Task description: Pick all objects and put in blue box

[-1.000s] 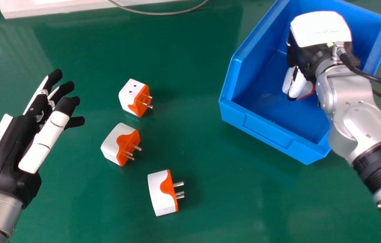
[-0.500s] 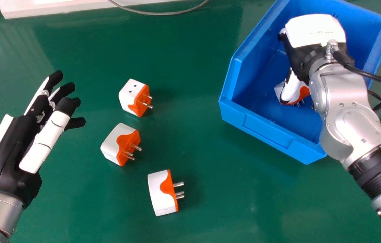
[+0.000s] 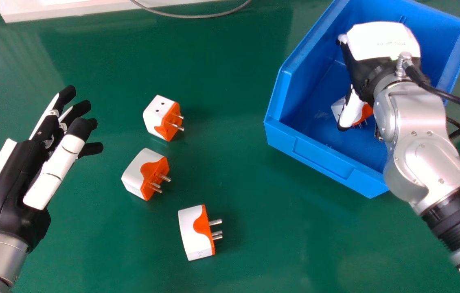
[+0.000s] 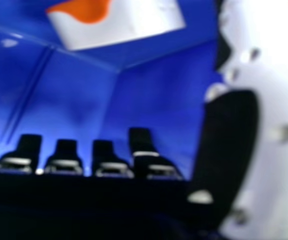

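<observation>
My right hand (image 3: 382, 42) is inside the blue box (image 3: 291, 87) in the head view, open above its floor. Beneath its thumb lies a white and orange plug adapter (image 3: 367, 111), partly hidden by the hand. The right hand view shows the hand (image 4: 228, 145) with fingers straight and that adapter (image 4: 124, 22) apart from them. Three similar adapters rest on the green table: one upper (image 3: 160, 116), one in the middle (image 3: 142, 171), one lower (image 3: 195, 236). My left hand (image 3: 10, 183) is open at the left, holding nothing.
A white object (image 3: 71, 9) lies along the table's far edge, with a grey cable (image 3: 197, 16) curving in front of it. Black cables (image 3: 454, 97) run from my right wrist over the box's right side.
My right hand has opened and let go of the adapter, which now sits on the box floor. The hand has shifted slightly towards the near side. The left hand has hardly moved.
</observation>
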Available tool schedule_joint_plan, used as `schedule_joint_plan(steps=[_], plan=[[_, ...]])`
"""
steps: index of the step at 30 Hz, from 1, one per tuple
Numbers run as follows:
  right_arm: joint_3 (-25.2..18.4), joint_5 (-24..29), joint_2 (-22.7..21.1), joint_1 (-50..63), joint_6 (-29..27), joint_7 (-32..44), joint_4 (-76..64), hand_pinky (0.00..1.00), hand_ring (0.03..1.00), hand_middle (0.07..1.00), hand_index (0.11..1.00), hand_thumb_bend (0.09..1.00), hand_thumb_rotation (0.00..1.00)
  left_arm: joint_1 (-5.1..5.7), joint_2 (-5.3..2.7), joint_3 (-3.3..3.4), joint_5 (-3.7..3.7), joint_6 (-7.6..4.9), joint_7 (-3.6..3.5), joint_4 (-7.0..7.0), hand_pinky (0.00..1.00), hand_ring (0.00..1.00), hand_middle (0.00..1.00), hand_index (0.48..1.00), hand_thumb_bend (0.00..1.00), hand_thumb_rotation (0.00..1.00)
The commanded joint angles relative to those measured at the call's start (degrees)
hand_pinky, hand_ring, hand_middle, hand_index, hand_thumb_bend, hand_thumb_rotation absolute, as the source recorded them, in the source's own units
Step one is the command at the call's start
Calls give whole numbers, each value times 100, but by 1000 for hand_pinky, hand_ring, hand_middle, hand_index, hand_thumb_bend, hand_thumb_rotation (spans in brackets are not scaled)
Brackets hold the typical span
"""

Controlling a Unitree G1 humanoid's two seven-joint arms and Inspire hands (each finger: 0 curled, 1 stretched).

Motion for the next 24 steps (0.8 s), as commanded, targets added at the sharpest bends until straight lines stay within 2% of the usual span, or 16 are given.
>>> schedule_joint_plan(steps=[1,8,11,13,15,18,22,24], plan=[[-180,-61,2,3,213,61,-379,981,1000,1000,835,750,35,-20,97,73,-34,-111,-42,-75,781,896,940,967,766,773],[-354,-53,151,245,757,268,-992,948,995,1000,798,764,7,-87,134,116,-25,-194,-102,89,783,897,941,967,767,774],[-376,-97,186,306,960,387,-1215,937,992,1000,819,769,3,-96,137,126,-11,-201,-105,103,783,897,941,967,769,774],[-382,-228,231,401,1211,508,-1571,934,992,1000,826,770,2,-71,132,128,-2,-175,-83,34,783,896,941,967,769,775],[-343,-402,265,490,1421,627,-1903,934,990,1000,848,773,2,-55,128,126,2,-145,-66,-19,782,895,939,967,768,774],[-245,-774,309,693,1619,788,-2454,932,984,1000,845,768,1,-60,135,129,-1,-137,-68,-20,780,894,937,966,766,773],[-194,-1340,444,1078,1679,986,-3198,890,958,994,819,753,0,-106,145,138,-3,-190,-91,102,780,894,936,966,766,772],[-218,-1596,509,1265,1603,1106,-3507,857,941,983,779,761,0,-98,142,141,-2,-183,-84,79,782,895,935,966,765,772]])
